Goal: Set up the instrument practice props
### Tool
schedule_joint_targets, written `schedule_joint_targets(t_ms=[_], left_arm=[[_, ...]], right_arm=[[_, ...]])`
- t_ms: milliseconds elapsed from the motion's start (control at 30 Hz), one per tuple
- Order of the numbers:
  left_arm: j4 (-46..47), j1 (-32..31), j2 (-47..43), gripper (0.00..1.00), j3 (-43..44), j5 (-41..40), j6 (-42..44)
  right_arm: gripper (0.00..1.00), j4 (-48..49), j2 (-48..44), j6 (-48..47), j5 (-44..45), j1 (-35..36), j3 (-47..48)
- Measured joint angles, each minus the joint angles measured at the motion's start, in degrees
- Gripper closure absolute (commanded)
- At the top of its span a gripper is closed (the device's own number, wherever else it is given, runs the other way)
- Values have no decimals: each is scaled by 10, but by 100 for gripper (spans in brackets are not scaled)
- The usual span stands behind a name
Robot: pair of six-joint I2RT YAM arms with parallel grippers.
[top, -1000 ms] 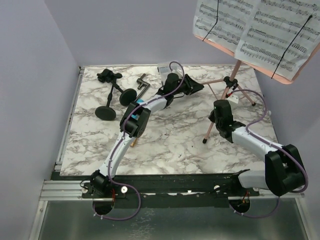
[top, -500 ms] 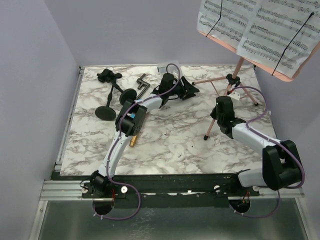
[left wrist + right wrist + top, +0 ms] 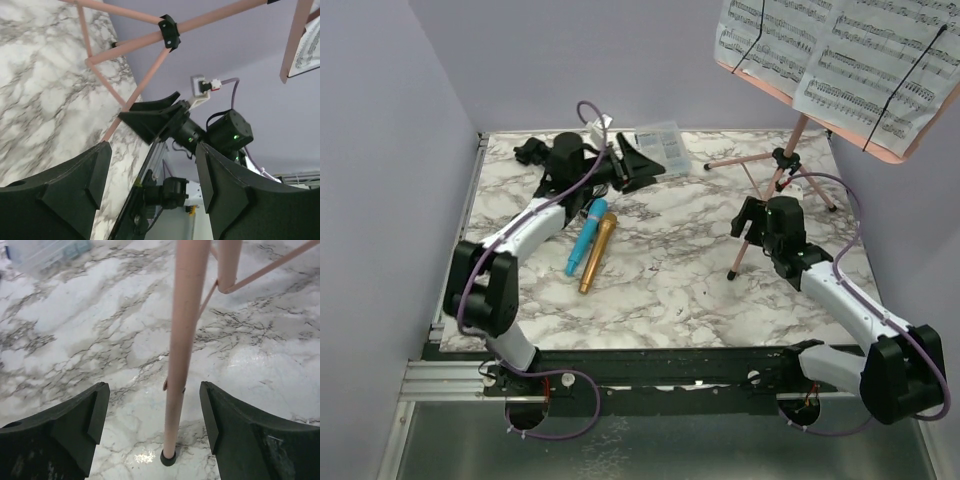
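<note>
Showed the right gripper (image 3: 154,390) with jaws spread wide at the lower corners, either side of a rose-gold tripod leg (image 3: 182,340) down the centre, touching neither finger, with its black foot on the marble table (image 3: 75,340). Caught a second pink tube (image 3: 229,262) and thin brace (image 3: 270,268) upper right, a clear plastic box (image 3: 45,252) upper left

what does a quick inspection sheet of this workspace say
surface: marble table
job's things: stand upright at right rear, pages on it; blue mic and gold mic lying side by side; poles rear left, mostly hidden by left arm
clutter: clear box at rear
grippers: left gripper open, empty; right gripper open around stand's front leg
cables: purple cables looped at both arms
surroundings: lilac walls
</note>
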Motion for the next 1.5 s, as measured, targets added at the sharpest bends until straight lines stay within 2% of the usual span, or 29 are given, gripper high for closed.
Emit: schedule_joint_targets(t_ms=[133, 233, 267, 333, 367, 500, 633, 800, 933, 1100, 1267, 1400, 1467, 1500], left_arm=[[-50, 71, -126, 21, -113, 23, 50], [-201, 153, -195, 19, -141, 2, 153], [-244, 169, -207, 13, -141, -18, 182], [-333, 202, -240, 6, -139, -123, 242], [-377, 207, -259, 4, -139, -206, 266], [-418, 223, -282, 4, -138, -325, 289], [-414, 256, -212, 8, -96, -327, 235], [-378, 283, -37, 10, -10, -280, 50], [-370, 282, 65, 10, 62, -273, -28], [-382, 267, 163, 15, 154, -323, -74], [-420, 248, 213, 21, 191, -407, -102], [-432, 230, 247, 39, 227, -456, -101], [-436, 220, 275, 53, 252, -478, -94], [-436, 218, 283, 63, 261, -483, -92]], right_arm=[[14, -24, -50, -22, -45, 0, 0], [14, -50, -89, -33, -77, 0, 0], [14, -61, -103, -35, -89, 1, 0], [14, -77, -133, -36, -115, 2, 0], [14, -84, -148, -36, -128, 2, 0], [14, -100, -191, -36, -194, 8, 0], [14, -112, -200, -35, -261, 13, 1], [13, -134, -228, -30, -295, 17, 1], [13, -151, -243, -30, -296, 17, 14], [13, -161, -244, -30, -296, 17, 24], [13, -169, -244, -29, -295, 17, 24], [14, -173, -243, -29, -293, 17, 27], [14, -177, -241, -28, -290, 17, 33], [13, -177, -241, -27, -289, 17, 35]])
